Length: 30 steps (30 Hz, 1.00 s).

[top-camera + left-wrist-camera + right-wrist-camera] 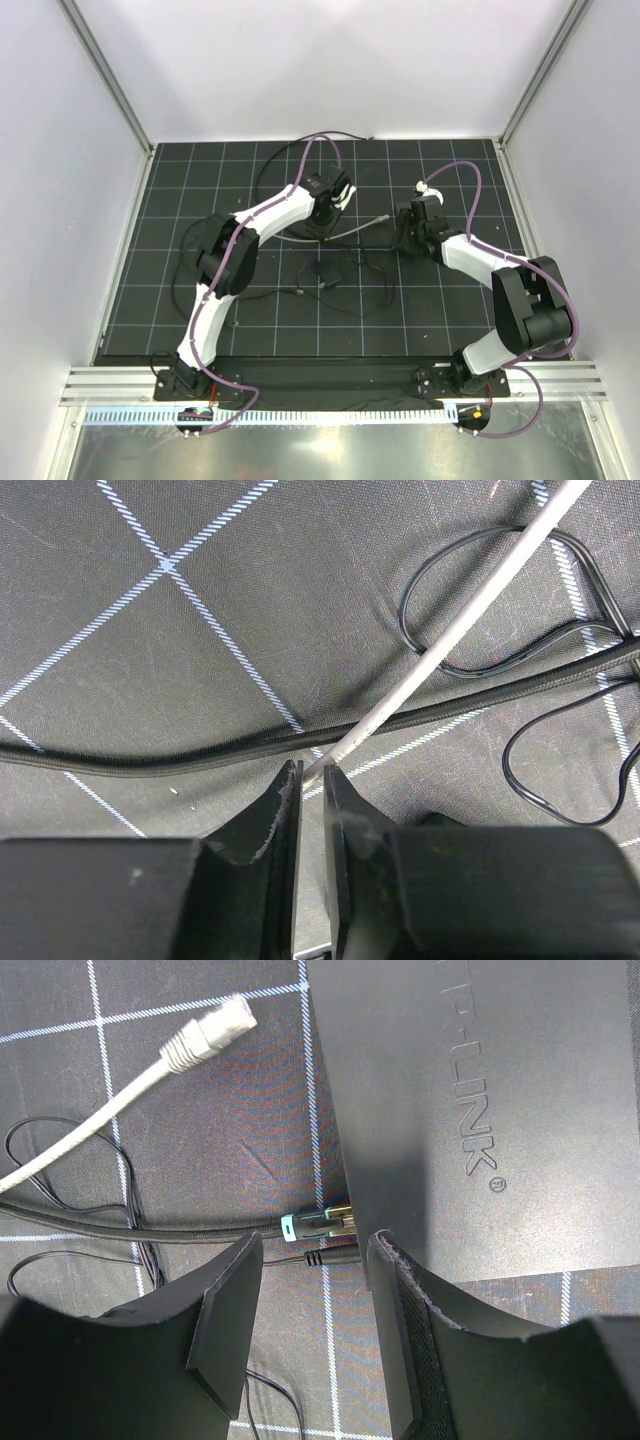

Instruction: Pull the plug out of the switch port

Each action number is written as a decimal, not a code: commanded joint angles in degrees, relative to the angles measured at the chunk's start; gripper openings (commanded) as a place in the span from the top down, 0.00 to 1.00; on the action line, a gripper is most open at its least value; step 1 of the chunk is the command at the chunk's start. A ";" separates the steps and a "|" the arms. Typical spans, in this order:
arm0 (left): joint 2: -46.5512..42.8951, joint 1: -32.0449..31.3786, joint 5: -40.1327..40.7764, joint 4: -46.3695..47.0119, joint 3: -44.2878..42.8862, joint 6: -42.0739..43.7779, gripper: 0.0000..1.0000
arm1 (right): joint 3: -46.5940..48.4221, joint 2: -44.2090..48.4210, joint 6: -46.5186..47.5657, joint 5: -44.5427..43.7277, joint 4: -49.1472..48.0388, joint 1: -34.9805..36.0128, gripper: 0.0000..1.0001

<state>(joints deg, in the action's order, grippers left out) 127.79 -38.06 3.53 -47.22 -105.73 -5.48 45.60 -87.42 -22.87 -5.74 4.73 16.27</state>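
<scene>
Since the plug (210, 1032) lies free beside the switch (480, 1110) right of the desk's centre, extraction looks complete; left tool (312, 772) pinches its grey cable (460, 620), right tool (315, 1250) spread. Next: release, withdraw.

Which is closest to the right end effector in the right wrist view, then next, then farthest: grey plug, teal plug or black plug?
From the right end effector:
1. black plug, in its open gap.
2. teal plug, just beyond, at the switch edge.
3. grey plug, far off, upper left.
</scene>
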 commanded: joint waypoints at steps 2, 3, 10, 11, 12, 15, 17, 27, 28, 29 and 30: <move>0.36 0.45 -1.24 -0.41 -2.46 0.03 0.88 | 0.45 0.14 -0.07 0.20 -2.01 -0.19 0.46; 0.36 0.62 -1.68 -0.41 -3.07 -0.24 0.92 | 0.45 0.14 -0.15 0.03 -2.01 -0.19 0.46; -2.45 1.68 -2.39 -0.68 -3.78 -2.52 1.00 | 0.45 0.32 -0.07 -0.50 -1.39 -0.19 0.46; -2.89 1.68 -2.47 -0.42 -3.78 -2.52 1.00 | 0.45 0.58 0.11 -0.42 -1.39 -0.19 0.46; -3.42 1.76 -2.74 -0.24 -3.69 -2.44 0.98 | 0.45 0.75 0.02 -0.50 -1.48 -0.19 0.46; -3.95 1.77 -5.79 1.60 -3.51 -2.70 0.75 | 0.28 1.02 -0.24 -0.85 -1.39 -0.19 0.46; -3.42 1.77 -8.61 3.45 -4.74 -3.84 0.66 | 0.27 1.63 -1.12 -3.21 -0.34 -0.36 0.46; 5.98 -1.39 -15.30 9.25 -18.97 -5.07 0.57 | -0.96 2.52 -2.44 -1.30 -0.42 -3.70 0.47; 6.68 -1.66 -16.26 9.78 -19.94 -4.81 0.56 | -0.96 2.60 -2.35 -1.21 -0.43 -3.62 0.46; 8.60 -1.92 -16.71 9.43 -21.43 -4.29 0.55 | -0.96 2.52 -2.35 -1.12 -0.43 -3.62 0.47; 9.58 -2.19 -16.89 8.91 -23.97 -4.02 0.55 | -0.96 2.69 -2.26 -0.94 -0.43 -3.70 0.46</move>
<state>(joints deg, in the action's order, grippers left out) 134.19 -38.83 -10.35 -40.40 -125.14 -10.20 45.06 -86.72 -24.56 -7.35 5.54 12.51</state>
